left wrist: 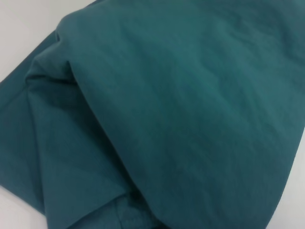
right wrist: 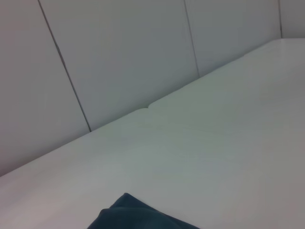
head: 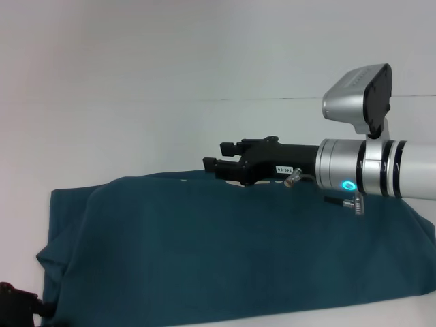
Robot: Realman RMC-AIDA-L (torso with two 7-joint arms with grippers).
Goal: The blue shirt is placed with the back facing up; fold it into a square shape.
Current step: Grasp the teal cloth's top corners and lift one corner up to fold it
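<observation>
White flat surface [head: 136,82] carries our large teal-blue wrinkly fabric shirt [head: 225,252], spread across its near half. Our right end effector [head: 219,158] hovers above its far edge, fingers narrowly parted, holding nothing. Our left end effector [head: 17,300] sits at its near-left corner; its grip we cannot tell.

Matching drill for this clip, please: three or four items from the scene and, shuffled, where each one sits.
1. blue shirt
2. right tool
3. left tool
4. table

a. near left corner of the shirt
b. raised over the shirt's far edge
c. white surface beyond the shirt
d. lying along the near side

Pairs: 1-d, 2-b, 3-a, 4-c
</observation>
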